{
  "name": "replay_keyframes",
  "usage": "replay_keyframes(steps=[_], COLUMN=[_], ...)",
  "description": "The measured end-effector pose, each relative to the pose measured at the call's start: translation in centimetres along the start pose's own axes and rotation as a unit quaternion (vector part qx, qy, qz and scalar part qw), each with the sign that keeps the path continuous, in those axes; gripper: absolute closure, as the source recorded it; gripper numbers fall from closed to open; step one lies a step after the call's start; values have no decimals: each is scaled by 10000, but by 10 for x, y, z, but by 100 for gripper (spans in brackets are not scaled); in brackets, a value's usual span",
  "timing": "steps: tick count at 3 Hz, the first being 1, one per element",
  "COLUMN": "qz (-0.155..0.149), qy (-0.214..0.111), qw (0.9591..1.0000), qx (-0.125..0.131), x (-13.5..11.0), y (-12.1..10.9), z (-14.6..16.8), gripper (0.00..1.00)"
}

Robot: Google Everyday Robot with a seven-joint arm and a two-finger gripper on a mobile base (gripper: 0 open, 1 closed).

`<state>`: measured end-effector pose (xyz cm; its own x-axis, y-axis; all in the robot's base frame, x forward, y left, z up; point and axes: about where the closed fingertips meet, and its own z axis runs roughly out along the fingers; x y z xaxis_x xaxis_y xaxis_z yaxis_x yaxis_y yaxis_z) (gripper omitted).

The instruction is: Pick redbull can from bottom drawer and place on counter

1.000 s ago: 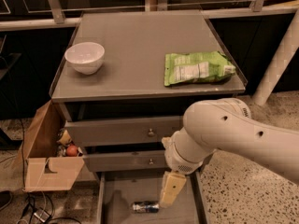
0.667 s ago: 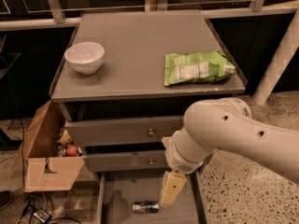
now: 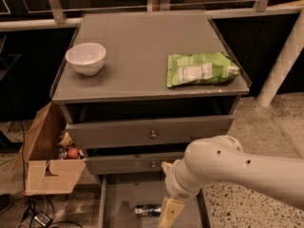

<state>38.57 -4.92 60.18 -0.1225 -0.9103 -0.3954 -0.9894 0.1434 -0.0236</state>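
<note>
The redbull can (image 3: 147, 210) lies on its side on the floor of the open bottom drawer (image 3: 118, 198), near the bottom edge of the view. My gripper (image 3: 169, 213) reaches down into that drawer just right of the can, almost touching its end. One beige finger (image 3: 170, 212) shows; the rest is cut off by the frame edge. The white arm (image 3: 228, 167) comes in from the right. The counter (image 3: 137, 51) is the grey cabinet top above.
A white bowl (image 3: 86, 58) sits on the counter's left side and a green snack bag (image 3: 199, 69) on its right. Two upper knobbed drawers (image 3: 152, 133) stand slightly pulled out. An open cardboard box (image 3: 47, 160) with small items stands left of the cabinet.
The arm sits lower in the view, with the gripper deeper in the bottom drawer beside the can. The can has not moved.
</note>
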Motion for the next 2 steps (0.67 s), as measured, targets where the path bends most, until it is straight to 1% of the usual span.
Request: replay_keyframes(steps=[1,2], qz=[14,-9], qy=[-86,-77], qw=[9998,9998], qx=[-200,-180], x=[20,21], y=[3,1], z=[59,60], gripper=[0,0])
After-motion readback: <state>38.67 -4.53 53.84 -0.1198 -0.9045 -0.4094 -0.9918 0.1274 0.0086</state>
